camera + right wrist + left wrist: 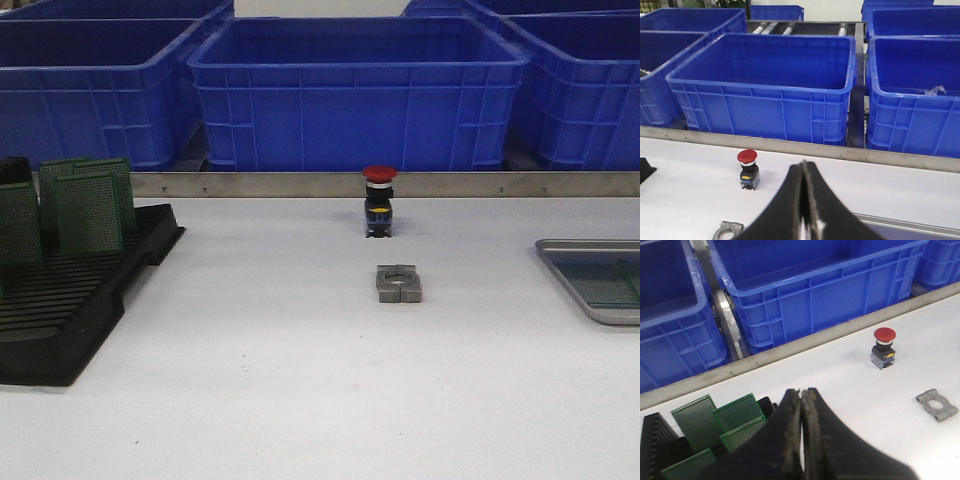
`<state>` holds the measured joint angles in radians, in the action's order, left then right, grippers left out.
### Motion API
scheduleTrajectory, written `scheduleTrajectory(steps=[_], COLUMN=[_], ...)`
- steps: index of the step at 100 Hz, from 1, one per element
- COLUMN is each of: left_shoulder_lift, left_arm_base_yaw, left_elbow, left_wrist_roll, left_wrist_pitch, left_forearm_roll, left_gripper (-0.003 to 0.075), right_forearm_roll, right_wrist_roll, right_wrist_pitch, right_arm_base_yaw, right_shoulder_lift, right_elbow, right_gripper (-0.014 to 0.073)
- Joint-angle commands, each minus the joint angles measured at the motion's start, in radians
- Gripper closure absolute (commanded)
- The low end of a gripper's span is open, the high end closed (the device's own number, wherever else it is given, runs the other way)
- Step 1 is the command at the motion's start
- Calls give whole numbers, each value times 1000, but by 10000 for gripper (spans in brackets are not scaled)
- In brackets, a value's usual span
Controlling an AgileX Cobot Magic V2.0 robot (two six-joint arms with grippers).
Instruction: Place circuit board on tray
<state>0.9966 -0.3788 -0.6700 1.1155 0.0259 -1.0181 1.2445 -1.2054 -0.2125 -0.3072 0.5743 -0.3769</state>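
Note:
Several green circuit boards (85, 205) stand upright in a black slotted rack (60, 310) at the table's left. In the left wrist view the same boards (737, 412) show just beside my left gripper (802, 391), which hangs above the rack's end, shut with nothing between its fingers. The silver-grey tray (585, 245) lies at the right edge of the table, with a green board (605, 285) flat on its floor. My right gripper (804, 162) is shut and empty, with the tray's rim (910, 223) just beyond it. Neither gripper shows in the front view.
A red push button (379, 200) stands mid-table, with a grey metal clamp block (398, 283) in front of it. A metal rail (300, 184) runs along the table's far edge. Behind it stand large blue crates (355, 95).

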Motion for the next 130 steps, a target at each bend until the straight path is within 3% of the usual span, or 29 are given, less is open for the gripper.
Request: scheduleTrajectory(steps=[1, 36, 71, 130], left_shoulder_lift=[-76, -422, -747, -785], left_arm_base_yaw=[-25, -32, -32, -32], left_elbow=[24, 297, 475, 490], left_wrist_roll=[-10, -8, -8, -8], left_wrist_pitch=[-90, -126, -133, -138], left_forearm_roll=[-15, 20, 20, 20], left_gripper=[741, 741, 741, 741], right_forearm_roll=[-7, -7, -8, -8], right_wrist_roll=[-11, -11, -11, -11], right_wrist_pitch=[-7, 32, 75, 207], right_arm_base_yaw=[-2, -1, -1, -1], right_shoulder_lift=[-72, -287, -310, -310], right_elbow=[16, 137, 141, 141], right_gripper=[654, 654, 654, 654])
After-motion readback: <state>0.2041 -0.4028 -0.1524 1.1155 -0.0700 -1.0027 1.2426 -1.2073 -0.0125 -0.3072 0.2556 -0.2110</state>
